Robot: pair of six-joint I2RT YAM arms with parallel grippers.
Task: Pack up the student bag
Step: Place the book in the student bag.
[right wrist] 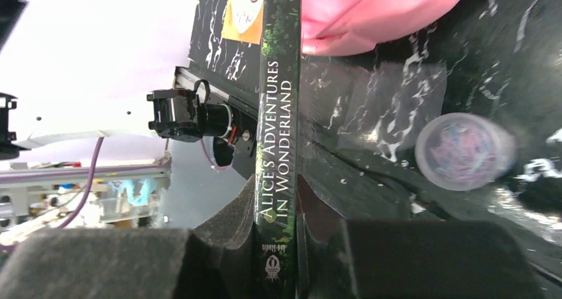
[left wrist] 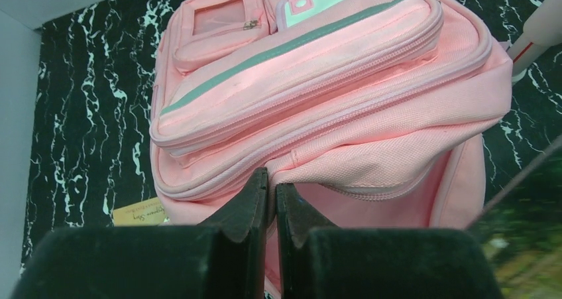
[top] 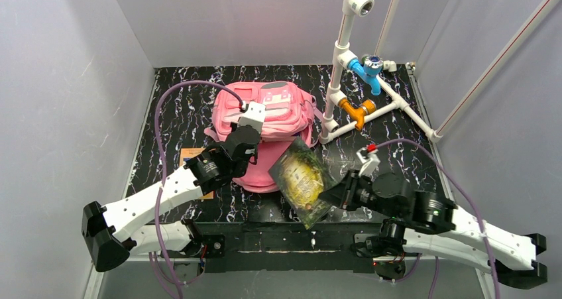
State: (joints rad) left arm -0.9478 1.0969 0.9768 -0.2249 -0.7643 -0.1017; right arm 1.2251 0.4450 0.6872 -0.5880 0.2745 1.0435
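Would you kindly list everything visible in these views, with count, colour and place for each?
student bag: one, pink with grey strips, middle of the table.
book: one, dark green, titled Alice's Adventures in Wonderland, just right of the bag's near end.
card: one, tan, on the table left of the bag, partly under the left arm.
round container: one, clear with coloured contents, on the table near the book; blurred.
pipe frame: one, white with blue and orange fittings, far right.
table: one, black with white veins.
left gripper: one, black, shut at the bag's near edge, apparently pinching fabric.
right gripper: one, black, shut on the book.
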